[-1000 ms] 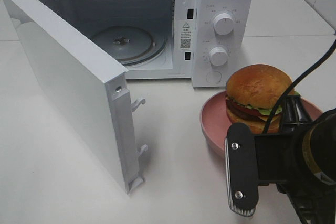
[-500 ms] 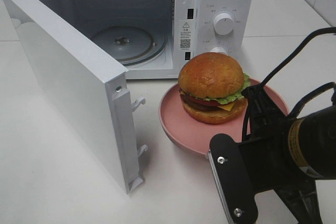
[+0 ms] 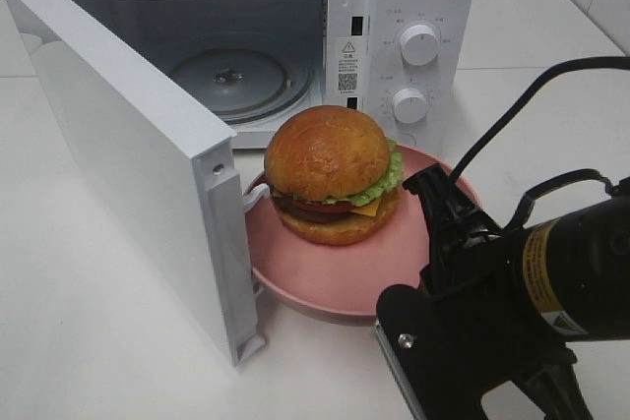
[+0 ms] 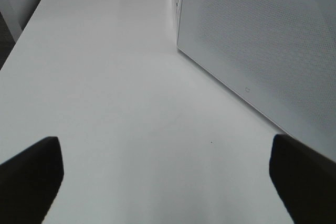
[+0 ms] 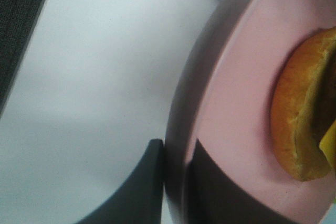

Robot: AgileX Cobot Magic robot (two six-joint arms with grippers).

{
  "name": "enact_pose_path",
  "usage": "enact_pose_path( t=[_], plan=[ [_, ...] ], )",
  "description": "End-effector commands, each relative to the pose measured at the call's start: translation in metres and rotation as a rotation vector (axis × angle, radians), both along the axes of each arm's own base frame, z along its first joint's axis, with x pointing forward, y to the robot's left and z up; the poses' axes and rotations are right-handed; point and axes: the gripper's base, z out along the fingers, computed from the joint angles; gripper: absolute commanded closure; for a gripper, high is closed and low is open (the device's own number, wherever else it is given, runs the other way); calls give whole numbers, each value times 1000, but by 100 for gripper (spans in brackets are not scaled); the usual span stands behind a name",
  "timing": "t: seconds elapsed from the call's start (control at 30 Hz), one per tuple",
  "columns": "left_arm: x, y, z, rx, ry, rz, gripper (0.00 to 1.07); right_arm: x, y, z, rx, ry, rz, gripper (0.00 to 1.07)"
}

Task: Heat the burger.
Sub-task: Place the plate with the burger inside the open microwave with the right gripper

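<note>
Right wrist: right gripper (image 5: 177,153) clamps pink dish (image 5: 236,103) rim beside the door (image 3: 128,145) edge; left gripper (image 4: 168,166) gapes.

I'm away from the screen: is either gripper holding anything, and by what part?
The right gripper pinches the pink dish by its rim, one finger inside, one outside, with the burger on it. The left gripper is open, holding nothing.
</note>
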Motion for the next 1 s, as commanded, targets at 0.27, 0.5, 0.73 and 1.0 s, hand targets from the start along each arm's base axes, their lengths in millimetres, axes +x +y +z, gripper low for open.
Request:
enact_pose_path(
  t=[0.27, 0.5, 0.73, 1.0],
  plan=[
    [-1, 0, 1, -6, -28, -2, 6, 9, 2, 7, 75, -37, 100, 101],
    [-1, 0, 1, -6, -28, -2, 6, 24, -7, 9, 86, -69, 103, 101],
    [-1, 0, 1, -6, -28, -2, 6, 32, -7, 16, 123, -96, 106, 101],
    [-1, 0, 1, -6, -28, -2, 6, 42, 6, 42, 200, -139, 112, 100]
  ],
)
